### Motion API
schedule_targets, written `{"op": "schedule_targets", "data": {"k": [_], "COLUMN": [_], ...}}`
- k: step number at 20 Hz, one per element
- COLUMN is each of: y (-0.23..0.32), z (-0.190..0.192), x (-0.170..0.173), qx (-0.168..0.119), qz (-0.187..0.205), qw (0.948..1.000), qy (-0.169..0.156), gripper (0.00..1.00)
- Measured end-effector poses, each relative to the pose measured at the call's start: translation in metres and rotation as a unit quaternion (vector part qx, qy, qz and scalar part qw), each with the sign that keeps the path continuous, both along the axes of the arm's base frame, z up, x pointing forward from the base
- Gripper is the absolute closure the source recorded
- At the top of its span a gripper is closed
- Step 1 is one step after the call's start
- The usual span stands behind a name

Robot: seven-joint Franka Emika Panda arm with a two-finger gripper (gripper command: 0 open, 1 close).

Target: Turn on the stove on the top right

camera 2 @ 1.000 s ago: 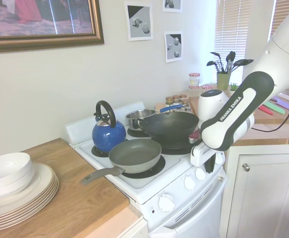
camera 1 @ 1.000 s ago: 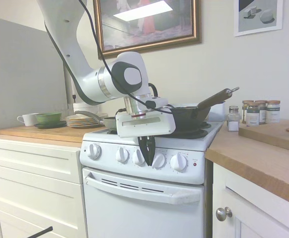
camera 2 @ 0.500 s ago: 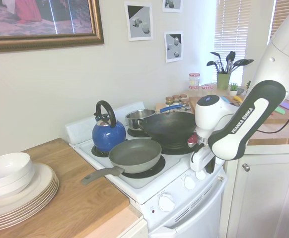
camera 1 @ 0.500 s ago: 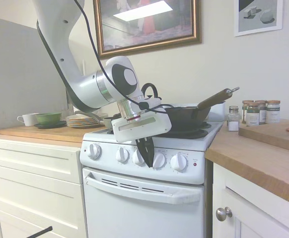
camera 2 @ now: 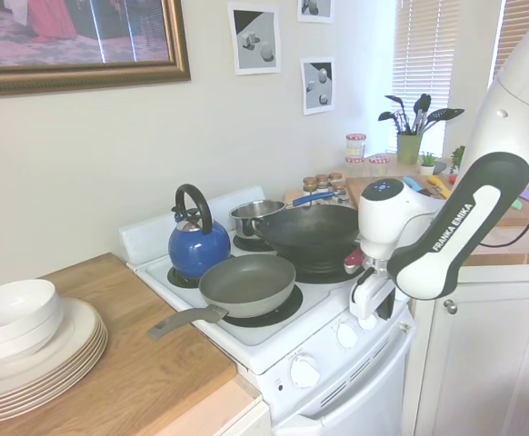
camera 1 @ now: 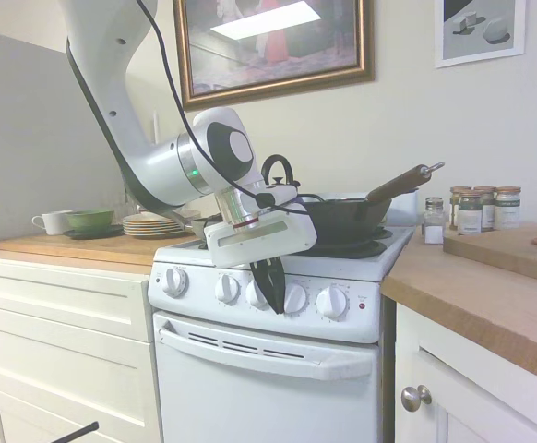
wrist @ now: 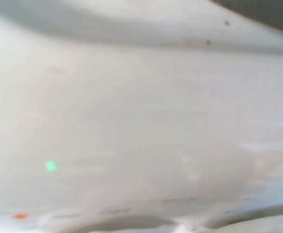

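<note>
1. The gripper [camera 1: 270,293] has its dark fingers drawn close together, tips against the knob row of the stove [camera 1: 250,369]; whether they pinch a knob, I cannot tell.
2. They sit at the middle knobs, between the left knob [camera 1: 175,281] and right knob [camera 1: 332,302], probably to twist one.
3. The tilted wrist suggests a turn in progress.
4. Above, a wok [camera 2: 308,234], pan [camera 2: 246,283], kettle [camera 2: 197,243] and pot [camera 2: 251,216] crowd the burners; none blocks the knobs.
5. The wrist view shows only blurred white panel.
</note>
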State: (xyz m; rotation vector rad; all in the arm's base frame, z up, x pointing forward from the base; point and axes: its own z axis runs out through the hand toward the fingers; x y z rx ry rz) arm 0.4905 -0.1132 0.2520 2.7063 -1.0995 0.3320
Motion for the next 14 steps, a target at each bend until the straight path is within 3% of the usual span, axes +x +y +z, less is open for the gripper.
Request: {"op": "schedule_targets", "data": {"k": [6, 11, 14], "y": [0.018, 0.019, 0.021], "z": [0.015, 0.021, 0.031], "x": [-0.013, -0.029, -0.039], "qx": [0.018, 0.024, 0.043], "qz": [0.023, 0.023, 0.023], "qw": [0.9996, 0.9994, 0.9988], "qy": [0.002, 0.002, -0.006], "gripper": [1.00, 1.00, 1.00]}}
